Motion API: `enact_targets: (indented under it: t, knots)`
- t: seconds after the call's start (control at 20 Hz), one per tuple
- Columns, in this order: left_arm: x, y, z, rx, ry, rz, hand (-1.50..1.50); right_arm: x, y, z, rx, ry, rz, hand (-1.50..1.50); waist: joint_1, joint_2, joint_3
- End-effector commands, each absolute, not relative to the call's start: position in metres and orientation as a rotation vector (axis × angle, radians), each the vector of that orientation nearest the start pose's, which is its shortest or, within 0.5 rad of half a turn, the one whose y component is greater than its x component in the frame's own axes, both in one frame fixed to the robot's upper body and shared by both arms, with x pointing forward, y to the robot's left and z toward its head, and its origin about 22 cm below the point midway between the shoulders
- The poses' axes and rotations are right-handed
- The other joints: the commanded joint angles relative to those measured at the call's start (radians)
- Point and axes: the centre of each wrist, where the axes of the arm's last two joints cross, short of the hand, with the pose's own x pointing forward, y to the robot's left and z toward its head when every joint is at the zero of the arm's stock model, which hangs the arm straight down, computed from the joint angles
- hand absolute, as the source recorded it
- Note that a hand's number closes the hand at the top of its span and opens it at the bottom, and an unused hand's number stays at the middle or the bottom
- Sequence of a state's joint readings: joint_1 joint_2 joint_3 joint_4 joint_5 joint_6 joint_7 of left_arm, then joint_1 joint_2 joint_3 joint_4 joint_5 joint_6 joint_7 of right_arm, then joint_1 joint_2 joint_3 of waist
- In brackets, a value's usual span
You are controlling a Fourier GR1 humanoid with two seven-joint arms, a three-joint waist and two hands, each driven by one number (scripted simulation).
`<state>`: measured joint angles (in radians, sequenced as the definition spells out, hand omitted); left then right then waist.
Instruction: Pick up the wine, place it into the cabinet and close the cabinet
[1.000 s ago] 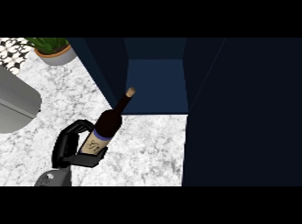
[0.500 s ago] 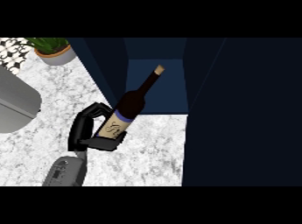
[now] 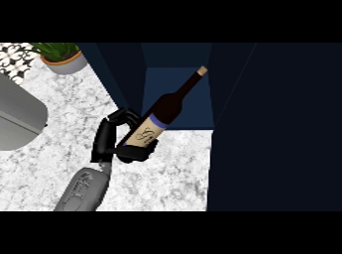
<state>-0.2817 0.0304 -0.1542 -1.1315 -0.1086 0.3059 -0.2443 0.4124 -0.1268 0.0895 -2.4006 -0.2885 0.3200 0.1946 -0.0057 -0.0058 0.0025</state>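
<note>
now nearer the cabinet, wine (neck at its opening), left hand curled round it

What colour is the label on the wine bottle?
The wine's label is cream, with a purple band above; head view.

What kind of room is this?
Probably a kitchen: there's a marble counter, an open dark blue cabinet on it, the wine going in, and a potted plant.

The grey left forearm enters from the lower edge. Its black left hand — fingers curled — wraps the wine bottle.
</note>
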Motion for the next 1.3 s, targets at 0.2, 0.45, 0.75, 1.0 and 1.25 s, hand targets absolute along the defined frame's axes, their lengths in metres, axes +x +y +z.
enact_targets:
  t: [0.2,0.45,0.75,1.0,1.25]
  knots:
    - [0.319,0.122,-0.013,0.16,-1.673,-0.234,1.5,0.1,-0.247,0.152,0.405,-1.851,0.254,-1.5,-0.03,0.005,-0.003]
    - [0.328,0.115,-0.001,0.189,-1.653,-0.181,1.5,0.099,-0.249,0.146,0.414,-1.861,0.252,-1.5,-0.041,0.006,-0.003]
    - [0.329,0.099,-0.005,0.311,-1.613,-0.236,1.5,0.111,-0.24,0.144,0.442,-1.866,0.26,-1.5,-0.061,0.012,-0.003]
    - [0.331,0.102,-0.005,0.372,-1.579,-0.274,1.5,0.111,-0.239,0.142,0.456,-1.867,0.266,-1.5,-0.076,0.012,-0.002]
    - [0.334,0.116,-0.013,0.42,-1.546,-0.249,1.5,0.117,-0.244,0.139,0.474,-1.865,0.298,-1.5,-0.09,0.021,-0.003]
